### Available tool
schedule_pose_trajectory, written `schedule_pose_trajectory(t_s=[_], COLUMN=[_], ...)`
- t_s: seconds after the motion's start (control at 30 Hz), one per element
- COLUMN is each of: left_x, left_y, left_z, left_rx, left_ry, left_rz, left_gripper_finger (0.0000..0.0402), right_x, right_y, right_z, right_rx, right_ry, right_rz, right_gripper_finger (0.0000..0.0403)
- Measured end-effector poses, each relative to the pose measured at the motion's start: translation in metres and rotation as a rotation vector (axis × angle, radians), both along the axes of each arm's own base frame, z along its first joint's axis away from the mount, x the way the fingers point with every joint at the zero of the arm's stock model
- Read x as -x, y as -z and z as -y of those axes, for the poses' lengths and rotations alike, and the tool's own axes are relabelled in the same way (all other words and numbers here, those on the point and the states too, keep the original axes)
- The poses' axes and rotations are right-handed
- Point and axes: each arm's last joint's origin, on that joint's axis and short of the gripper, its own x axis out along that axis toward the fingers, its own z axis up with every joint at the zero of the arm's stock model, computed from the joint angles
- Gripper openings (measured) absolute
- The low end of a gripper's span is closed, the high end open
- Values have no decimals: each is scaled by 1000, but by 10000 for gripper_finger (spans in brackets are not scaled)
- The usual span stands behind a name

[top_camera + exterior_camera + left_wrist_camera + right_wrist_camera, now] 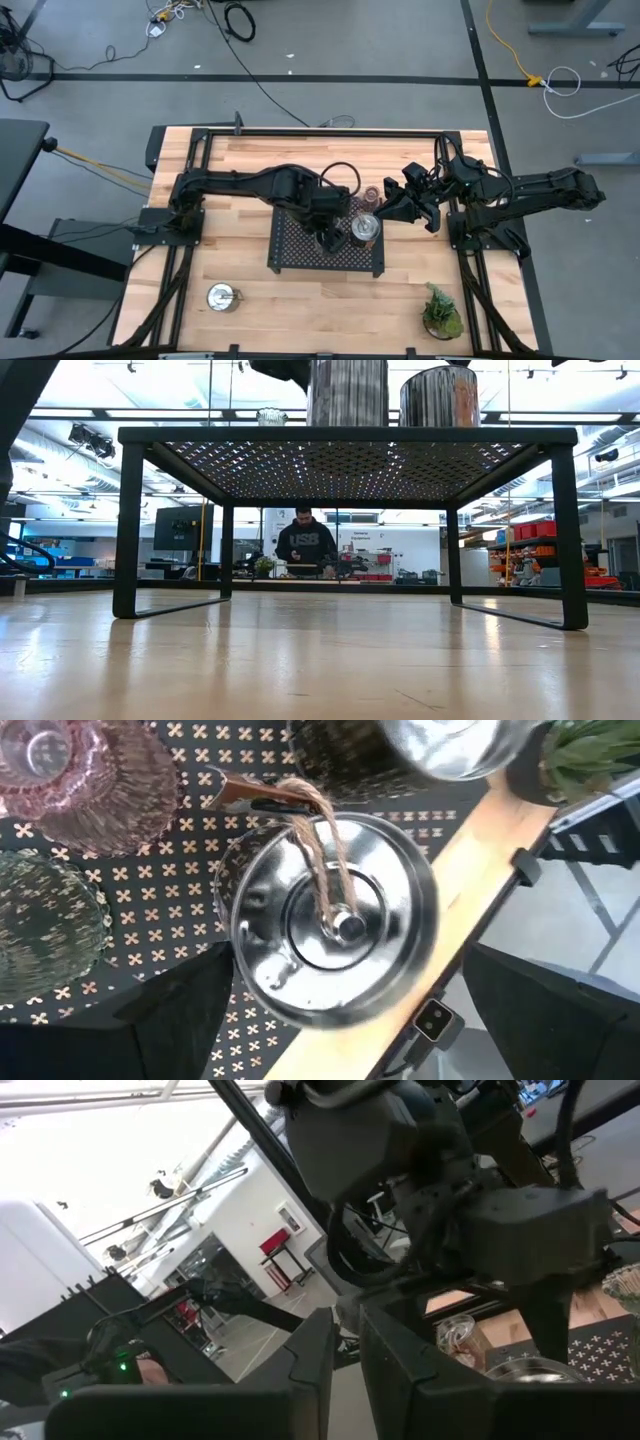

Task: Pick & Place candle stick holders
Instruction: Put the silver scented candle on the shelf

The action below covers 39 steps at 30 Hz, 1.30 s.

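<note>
While one silver holder (pixel 223 297) waits alone on the near-left wood, the left gripper (pixel 331 238) hangs over the black tray (pixel 290 258), fingers spread around another silver holder (pixel 330 915) on the mesh: placing, I judge. Next: lift clear. Beyond, the right gripper (pixel 400 210) hovers, fingers closed, empty. Readable writing: large letters on a background person's dark hoodie.

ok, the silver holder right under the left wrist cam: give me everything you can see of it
The silver holder is a wide, round, shiny metal cup, seen from straight above, so upright. Its polished inside shows a small raised stud at the centre, with a loop of brown twine lying across rim and bowl. It stands on the black perforated tray, near the tray's edge by the wooden table. The left pincer sits over it, dark fingers on either side; contact cannot be told.
</note>
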Motion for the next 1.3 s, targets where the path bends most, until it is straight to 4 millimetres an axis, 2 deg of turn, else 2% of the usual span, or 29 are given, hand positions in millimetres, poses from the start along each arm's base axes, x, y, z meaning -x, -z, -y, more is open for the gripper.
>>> schedule_pose_trajectory(t_s=[0.27,0.37,0.53,0.7,1.07,1.3], left_x=[6,15,43,62,97,123], left_y=[-32,-38,-44,-58,-61,-61], left_z=[-1,-3,2,29,103,146], left_rx=[-8,-28,-77,-55,-76,-93], left_ry=[-10,-20,-56,-6,153,51], left_rz=[107,74,-70,-25,-10,21], left_gripper_finger=[394,394,394,394,394,394], right_x=[0,0,0,0,-1,-1], right_y=[0,0,0,1,3,2], right_z=[0,0,0,0,1,1], right_rx=[2,2,1,2,9,0], right_ry=[1,0,0,1,28,27], right_rz=[1,0,-2,-6,-21,-24], right_gripper_finger=[52,52,52,52,52,52])
